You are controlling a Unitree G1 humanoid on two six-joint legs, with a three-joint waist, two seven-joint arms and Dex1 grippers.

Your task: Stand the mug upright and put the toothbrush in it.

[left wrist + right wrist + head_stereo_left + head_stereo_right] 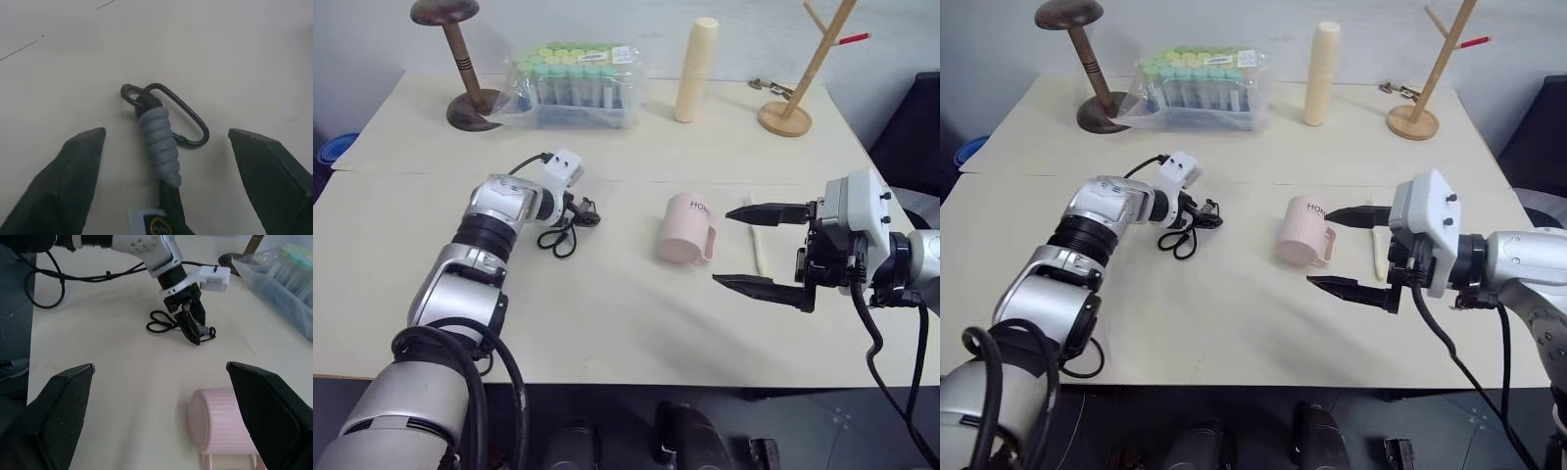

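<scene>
Right pincer (pixel 752 247), spread wide, empty, beside tipped mug (pixel 685 229), poised to right it; toothbrush (pixel 758 247) flat on bench (pixel 607 313); left pincer (pixel 193 329) parted over carabiner (pixel 178 115).

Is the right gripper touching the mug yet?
Apart. In the right wrist view the mug lies on its side between the right gripper's open fingers, with bare table showing only to the left of it.

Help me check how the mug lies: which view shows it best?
The left eye view: the mug lies on its side, lettering and handle visible, beside the right pincer. The right eye view matches. The right wrist view shows its ribbed base and handle.
</scene>
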